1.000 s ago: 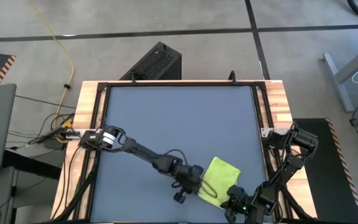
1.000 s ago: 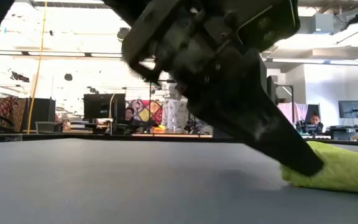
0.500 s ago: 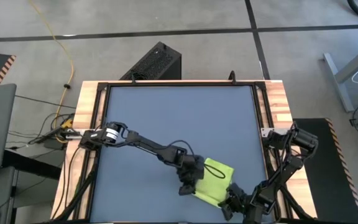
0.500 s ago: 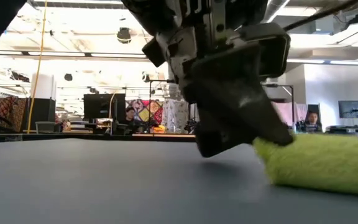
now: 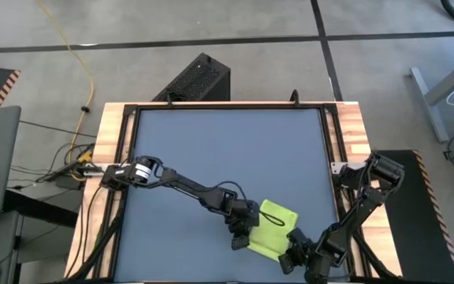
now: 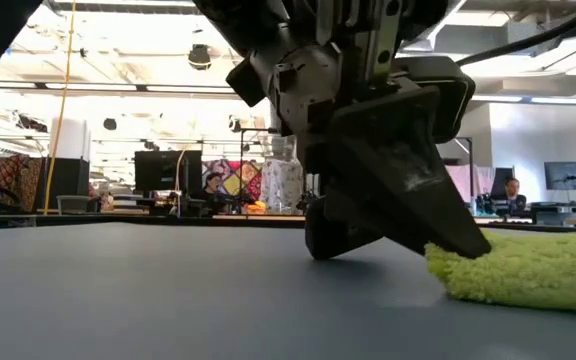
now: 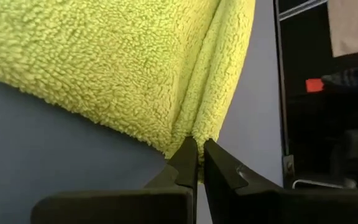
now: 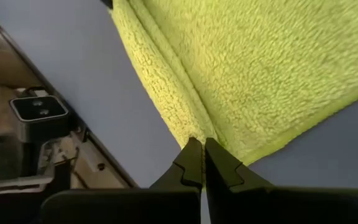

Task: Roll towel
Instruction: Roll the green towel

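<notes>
The lime yellow-green towel (image 5: 275,228) lies folded on the blue-grey table mat (image 5: 227,150), near the near right corner. It also shows in the low view (image 6: 533,270). My left gripper (image 5: 243,235) is at the towel's left near corner, shut on it. My right gripper (image 5: 294,252) is at the towel's near right corner, shut on it. Both wrist views show a folded strip of the towel (image 7: 104,68) (image 8: 260,68) running up to the fingertips. My left gripper pinches the towel's corner (image 7: 194,132) between its two fingers, where a folded-over strip meets the main sheet, so more than one layer. The fingers come slanting down from the table's left. The towel rests on the mat. My right gripper pinches the towel's corner (image 8: 199,132) between its two fingers, at the end of a fold line, more than one layer. The fingers come low from the table's near right side. The towel lies on the mat beyond them.
The table's wooden frame (image 5: 345,158) and near edge lie close to both grippers. A black box (image 5: 199,79) stands on the floor beyond the far edge. The mat's far and left parts hold free room. People and desks show in the room behind (image 6: 208,185).
My left gripper has mainly turned, still holding the towel's left edge. That edge rose off the mat, then sank back, and the towel looks about as wide and thick as before. My right gripper has stayed at its corner.
</notes>
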Motion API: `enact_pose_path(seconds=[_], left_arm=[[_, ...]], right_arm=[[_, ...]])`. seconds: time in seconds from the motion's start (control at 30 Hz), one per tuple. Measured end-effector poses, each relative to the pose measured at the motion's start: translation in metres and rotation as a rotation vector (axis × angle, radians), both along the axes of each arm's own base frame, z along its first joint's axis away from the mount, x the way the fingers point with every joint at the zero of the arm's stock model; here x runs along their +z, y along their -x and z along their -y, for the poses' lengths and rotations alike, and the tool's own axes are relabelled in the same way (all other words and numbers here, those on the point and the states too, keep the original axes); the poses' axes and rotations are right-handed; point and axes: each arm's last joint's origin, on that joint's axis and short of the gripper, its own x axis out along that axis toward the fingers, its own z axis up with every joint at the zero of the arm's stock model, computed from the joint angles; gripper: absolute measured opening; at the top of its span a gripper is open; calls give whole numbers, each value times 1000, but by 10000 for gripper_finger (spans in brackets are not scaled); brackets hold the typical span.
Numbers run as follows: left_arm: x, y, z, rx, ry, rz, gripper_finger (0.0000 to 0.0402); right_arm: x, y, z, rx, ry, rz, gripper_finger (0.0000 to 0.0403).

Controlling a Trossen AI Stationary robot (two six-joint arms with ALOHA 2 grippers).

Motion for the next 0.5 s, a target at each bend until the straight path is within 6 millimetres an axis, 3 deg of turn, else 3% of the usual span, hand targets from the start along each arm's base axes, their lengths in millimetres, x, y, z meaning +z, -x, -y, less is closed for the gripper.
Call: enact_pose_path(seconds=[0.17,0.5], left_arm=[[0,-1,-3,37,-8,-3,11],[7,-10,-15,40,47,31,77]], right_arm=[[4,4,7,-9,40,-39,20],[-6,4,13,17,39,-120,20]])
